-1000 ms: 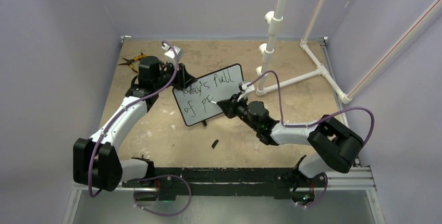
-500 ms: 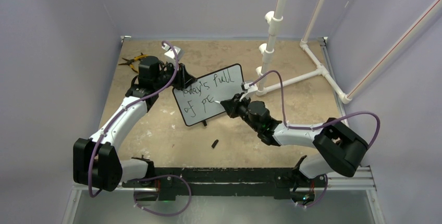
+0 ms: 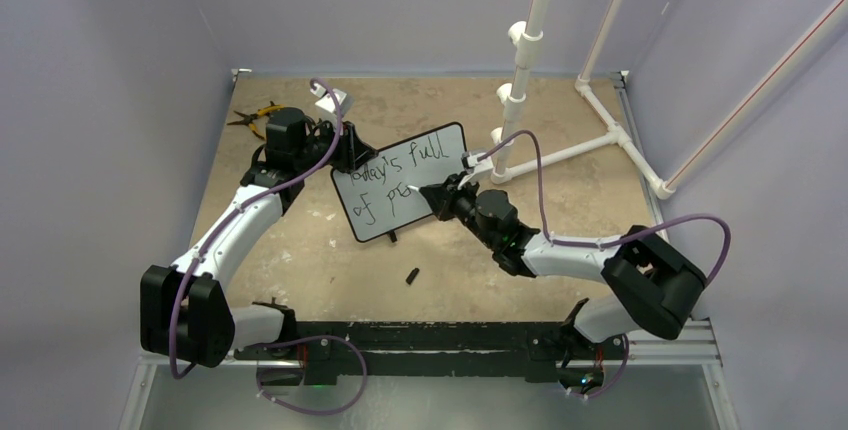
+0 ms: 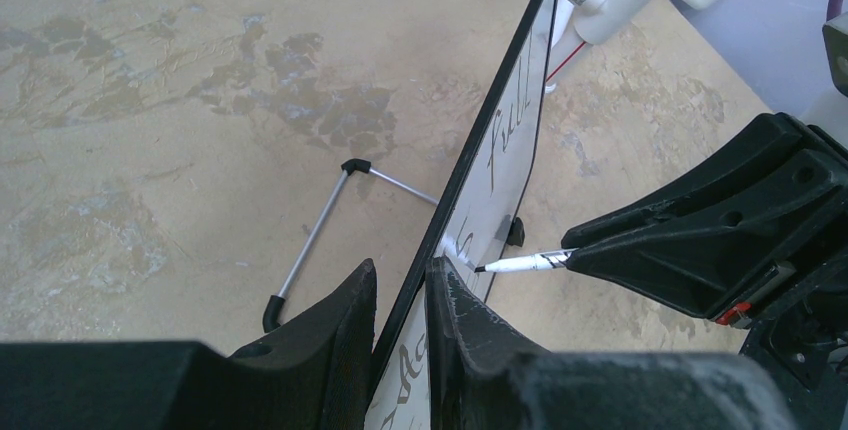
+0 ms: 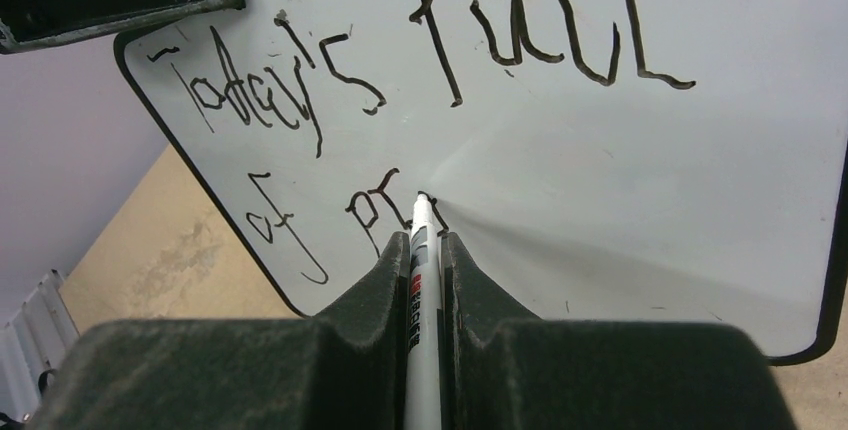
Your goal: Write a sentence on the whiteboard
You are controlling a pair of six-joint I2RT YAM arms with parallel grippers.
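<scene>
Now the right gripper (image 5: 422,242) pinches the pen (image 5: 421,218) with its tip on the whiteboard (image 5: 640,180) just ahead, the left gripper (image 4: 400,272) pinches that board's edge, and a hard push could tilt it and spoil the sentence (image 5: 520,35).

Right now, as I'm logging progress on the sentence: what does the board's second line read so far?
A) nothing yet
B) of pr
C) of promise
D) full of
B: in the right wrist view the sentence on the whiteboard reads "Today's full" above "of pr", and the marker in the right gripper has its tip just past the r.
</scene>
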